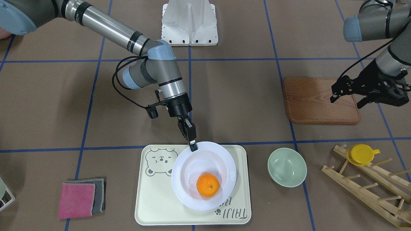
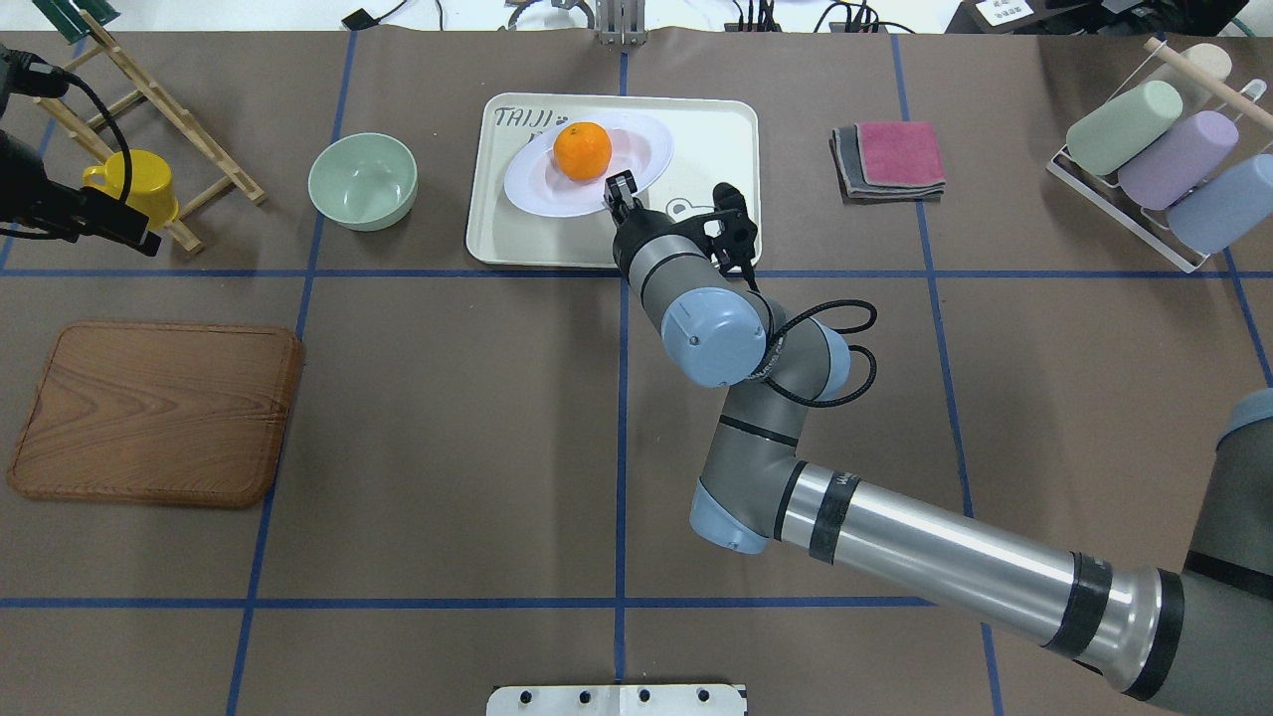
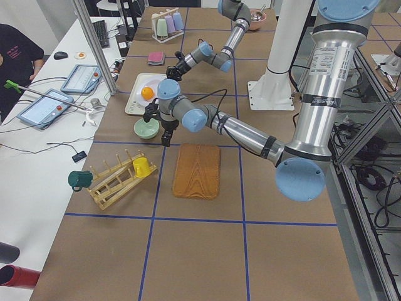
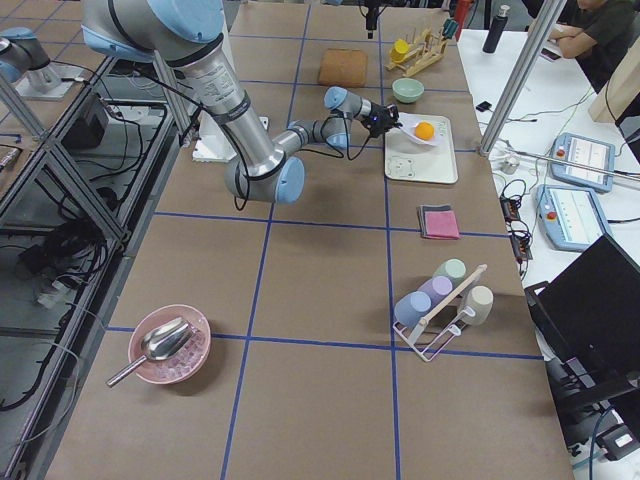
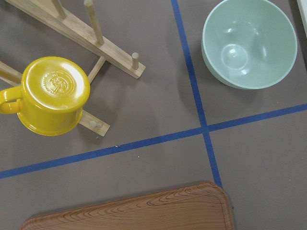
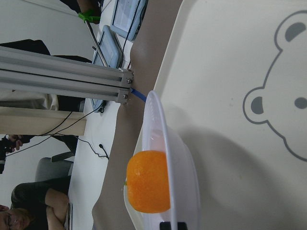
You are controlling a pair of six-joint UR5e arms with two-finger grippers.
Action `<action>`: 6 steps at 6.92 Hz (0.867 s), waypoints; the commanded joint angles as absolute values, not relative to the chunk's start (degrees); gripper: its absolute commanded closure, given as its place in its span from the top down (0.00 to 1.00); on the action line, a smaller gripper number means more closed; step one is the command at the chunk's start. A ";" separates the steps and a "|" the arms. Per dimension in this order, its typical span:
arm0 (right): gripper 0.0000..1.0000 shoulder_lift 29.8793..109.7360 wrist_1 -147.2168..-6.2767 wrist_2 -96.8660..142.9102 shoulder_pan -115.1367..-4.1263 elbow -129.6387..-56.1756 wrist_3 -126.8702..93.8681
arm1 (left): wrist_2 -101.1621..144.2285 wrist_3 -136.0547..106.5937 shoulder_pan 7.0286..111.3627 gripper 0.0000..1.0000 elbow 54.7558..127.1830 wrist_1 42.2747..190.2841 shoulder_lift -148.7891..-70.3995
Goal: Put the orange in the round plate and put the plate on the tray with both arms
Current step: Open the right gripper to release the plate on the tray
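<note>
The orange (image 1: 208, 184) lies inside the white round plate (image 1: 221, 160), which hangs tilted over the cream tray (image 1: 154, 199) with the bear face. My right gripper (image 1: 193, 146) is shut on the plate's rim at the edge nearest the robot. In the right wrist view the plate (image 6: 163, 134) stands edge-on above the tray (image 6: 230, 72), casting a shadow, with the orange (image 6: 146, 182) in its bowl. I cannot tell whether its lower edge touches the tray. My left gripper (image 1: 346, 101) hovers open and empty over the gap between the wooden board and the cup rack, far from the tray.
A pale-green bowl (image 1: 286, 166) sits beside the tray. A brown wooden board (image 1: 314, 102) and a wooden rack holding a yellow cup (image 1: 361, 154) are on the left arm's side. Folded cloths (image 1: 80, 199) and a rack of cups (image 2: 1154, 149) lie on the right arm's side.
</note>
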State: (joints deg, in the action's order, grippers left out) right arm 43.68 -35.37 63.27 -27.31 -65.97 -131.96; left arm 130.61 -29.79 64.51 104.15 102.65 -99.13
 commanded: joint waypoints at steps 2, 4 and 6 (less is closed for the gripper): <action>0.99 44.90 -43.73 77.25 -30.83 -69.14 -116.40 | 129.29 -29.62 64.86 0.98 104.15 102.74 -99.05; 1.00 52.34 -53.75 89.40 -32.07 -80.71 -97.66 | 129.20 -29.27 64.95 0.98 104.15 102.66 -99.05; 1.00 62.27 -67.24 107.40 -38.28 -97.30 -73.07 | 128.94 -26.83 65.04 0.98 103.89 102.66 -98.44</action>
State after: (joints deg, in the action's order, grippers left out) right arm 56.86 -58.54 96.78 -34.35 -87.55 -87.46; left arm 129.06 -28.56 64.97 104.05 102.67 -98.90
